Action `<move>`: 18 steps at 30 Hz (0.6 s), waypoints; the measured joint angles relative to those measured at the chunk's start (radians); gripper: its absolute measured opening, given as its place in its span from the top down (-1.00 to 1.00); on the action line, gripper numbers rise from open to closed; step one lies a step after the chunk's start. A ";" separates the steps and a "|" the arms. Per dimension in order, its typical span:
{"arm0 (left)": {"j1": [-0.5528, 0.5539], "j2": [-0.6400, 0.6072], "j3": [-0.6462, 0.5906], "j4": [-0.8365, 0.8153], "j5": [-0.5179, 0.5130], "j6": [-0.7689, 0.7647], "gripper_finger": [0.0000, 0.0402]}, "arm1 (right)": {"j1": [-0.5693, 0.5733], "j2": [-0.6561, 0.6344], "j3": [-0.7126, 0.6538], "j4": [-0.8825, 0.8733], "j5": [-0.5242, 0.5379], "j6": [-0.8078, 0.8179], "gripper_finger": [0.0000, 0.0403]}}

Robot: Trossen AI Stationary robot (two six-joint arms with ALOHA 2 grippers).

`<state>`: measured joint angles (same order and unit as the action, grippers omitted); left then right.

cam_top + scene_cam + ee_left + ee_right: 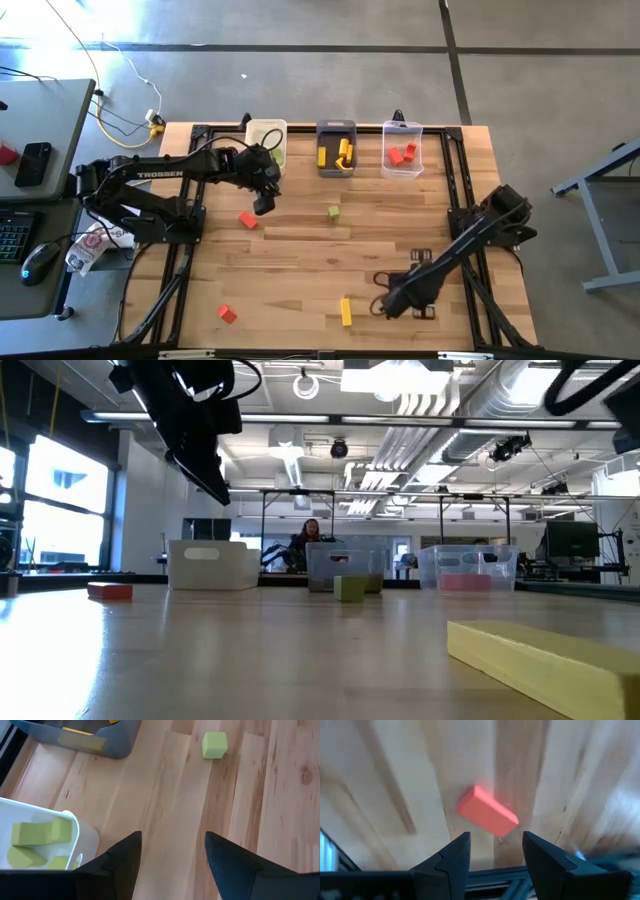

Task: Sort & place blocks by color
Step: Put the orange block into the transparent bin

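My left gripper (263, 203) (172, 840) hangs open and empty above the table, just in front of the white bin (266, 140), high up in the low view (205, 455). Green blocks (37, 837) lie in that bin. A loose green cube (333, 212) (215, 745) rests on the wood beyond its fingers. My right gripper (383, 303) (495, 840) is open near the table's near edge, with a red block (487, 812) on the wood ahead of its fingers. Also loose are a red block (248, 220), another red one (228, 314) and a yellow bar (346, 311) (545, 655).
The dark grey bin (336, 147) holds yellow blocks and the clear bin (402, 150) holds red ones; both stand at the far edge beside the white bin. Black frame rails run along the table's left and right sides. A person (308, 540) sits far behind the table.
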<state>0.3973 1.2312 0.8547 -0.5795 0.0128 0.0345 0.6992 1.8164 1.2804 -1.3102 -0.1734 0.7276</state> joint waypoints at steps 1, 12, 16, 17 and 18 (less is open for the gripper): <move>0.000 0.000 0.000 0.000 0.000 -0.001 -0.01 | 0.016 0.000 0.000 0.000 0.000 -0.036 0.17; 0.000 0.000 0.000 0.001 0.001 -0.010 -0.01 | 0.153 0.000 0.000 0.014 0.088 -0.241 0.17; 0.000 0.000 0.000 0.001 0.002 -0.031 -0.01 | 0.162 0.001 0.000 0.034 0.106 -0.286 0.17; 0.000 0.000 0.000 0.001 0.002 -0.032 -0.01 | 0.162 0.001 0.000 0.032 0.106 -0.298 0.17; 0.000 0.000 0.000 0.001 0.002 -0.032 -0.01 | 0.161 0.001 0.000 0.031 0.106 -0.306 0.17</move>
<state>0.3973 1.2312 0.8543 -0.5785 0.0143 0.0025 0.8607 1.8172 1.2808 -1.2796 -0.0675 0.4216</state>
